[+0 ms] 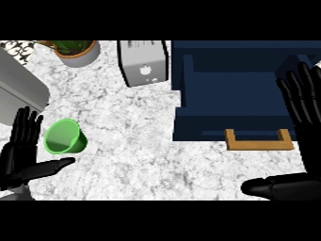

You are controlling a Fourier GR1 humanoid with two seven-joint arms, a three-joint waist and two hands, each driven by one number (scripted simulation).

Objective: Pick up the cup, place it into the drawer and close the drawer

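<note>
Head view: pick-up step, cup not yet grasped.

Left hand (22,155) open at lower left, fingers straight and apart, thumb out; green cup (66,136) just beside those fingers, toward the thumb side, upright on the marble counter (142,155), mouth up toward the view. Right hand (308,122) open too, fingers spread, over the near right corner of the open blue drawer (232,94), wooden handle (259,140) just inside the thumb. Next, by judgement: curl left fingers round the cup, lift, carry across to the drawer.
</note>
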